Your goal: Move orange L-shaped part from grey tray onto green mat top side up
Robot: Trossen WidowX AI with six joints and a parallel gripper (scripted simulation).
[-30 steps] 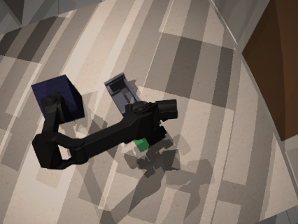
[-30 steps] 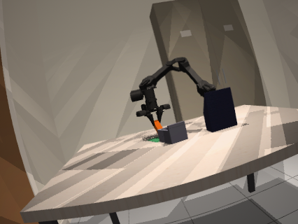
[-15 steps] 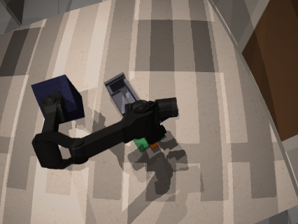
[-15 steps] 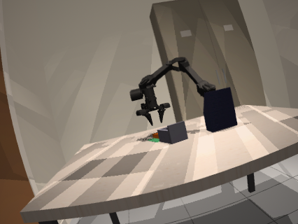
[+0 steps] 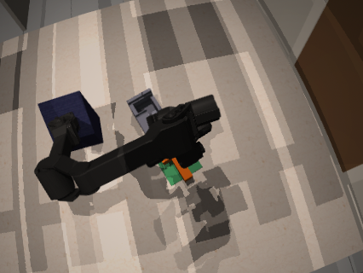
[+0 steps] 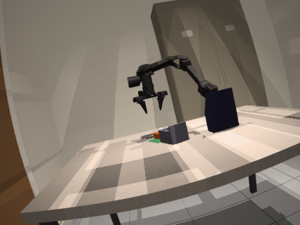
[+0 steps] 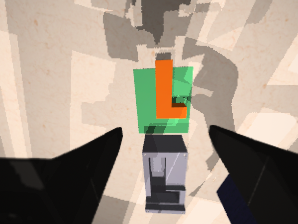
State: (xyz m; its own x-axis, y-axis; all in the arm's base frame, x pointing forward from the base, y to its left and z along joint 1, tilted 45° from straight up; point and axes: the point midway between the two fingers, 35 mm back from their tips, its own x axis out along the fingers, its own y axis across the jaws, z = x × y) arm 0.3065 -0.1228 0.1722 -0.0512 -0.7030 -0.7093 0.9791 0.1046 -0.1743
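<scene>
Your orange L-shaped part (image 5: 182, 169) (image 6: 156, 136) (image 7: 164, 90) lies on the green mat (image 5: 171, 176) (image 6: 154, 140) (image 7: 145, 95), its long leg poking past one edge. Above it, your tool (image 6: 153, 111) (image 7: 164, 130) hangs with fingers wide apart, holding nothing. Beside the mat, the grey tray (image 5: 146, 95) (image 6: 179, 133) (image 7: 183, 167) shows you its vacant pocket.

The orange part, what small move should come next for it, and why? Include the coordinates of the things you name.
Probably leave the part (image 5: 181, 169) (image 6: 156, 136) (image 7: 164, 90) alone and ease the tool (image 6: 153, 112) (image 7: 164, 130) back, fingers open: the part lies on the mat (image 5: 171, 176) (image 6: 155, 140) (image 7: 145, 95), and the tool hangs above, holding nothing.
</scene>
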